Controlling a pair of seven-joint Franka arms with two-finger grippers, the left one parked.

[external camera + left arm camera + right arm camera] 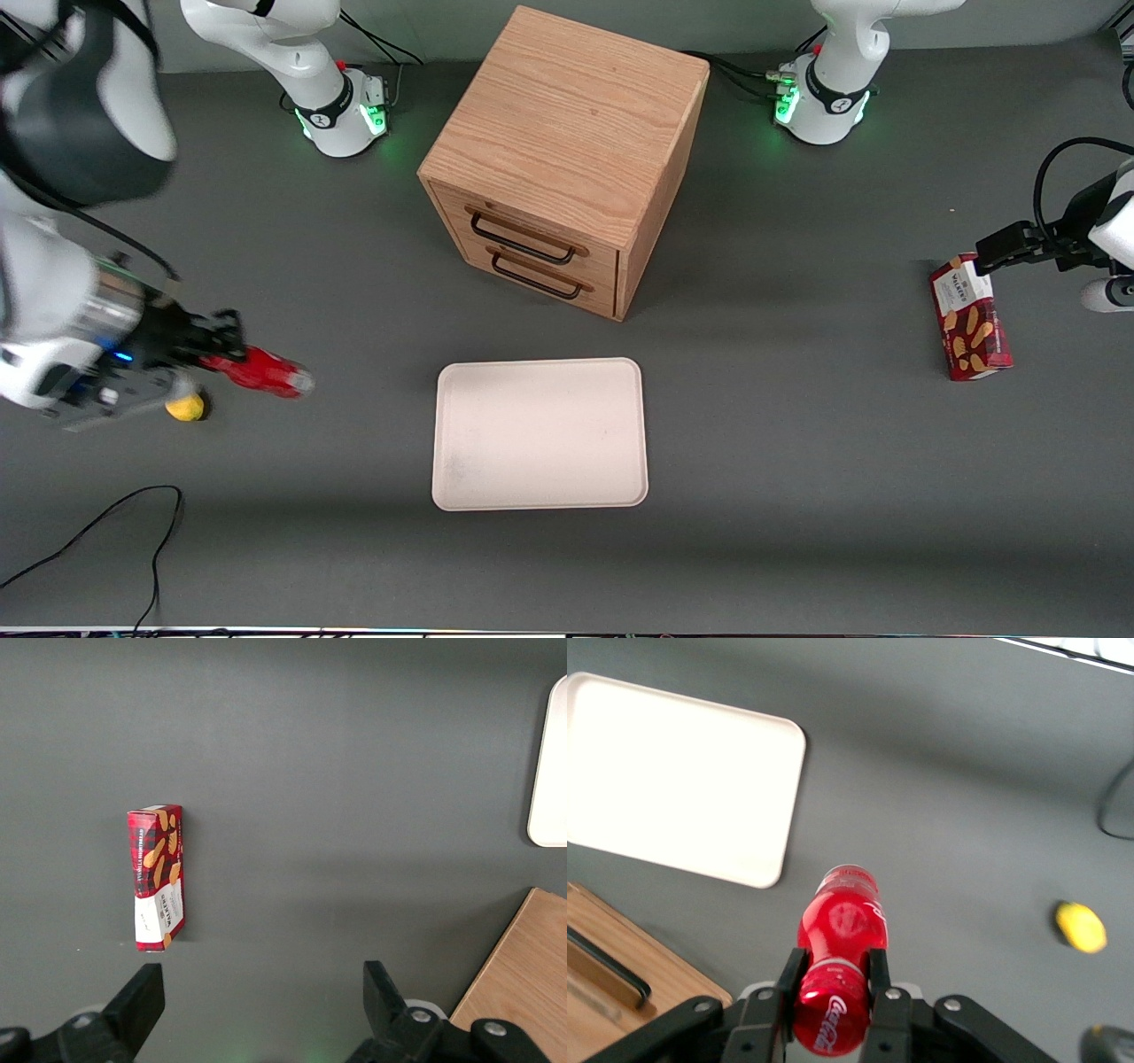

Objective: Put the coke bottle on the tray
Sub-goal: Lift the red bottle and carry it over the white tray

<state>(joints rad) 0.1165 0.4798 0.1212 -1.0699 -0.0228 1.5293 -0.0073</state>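
Nearest the front camera, a loose black cable (106,532) curls on the dark table (797,461) toward my working end. Tray (540,434) next, flat, cream-pink, nothing on it.

My gripper (221,350) hangs above the table at my end, well apart from the tray. Fingers (877,979) pinch the coke bottle (837,970) around its waist, one each side, seen plainly from the wrist. Bottle hangs roughly upright in the grip, silvery base pointing down at the table. It looks clear of the table, carried in the air.

Yellow lump (186,407) sits on the table just under my wrist, a little nearer the front camera than the bottle. Not part of the job.

Wooden two-drawer box (567,159) stands farther from the front camera than the tray, both drawers closed. Red biscuit packet (970,319) lies toward the parked arm's end.

Progress, as I judge it: pick-up done, grip looks firm. Left to do: carry the bottle sideways over the tray, lower it inside the rim, let go. Bottle is round, so laid on its side it may roll; watch that on release.
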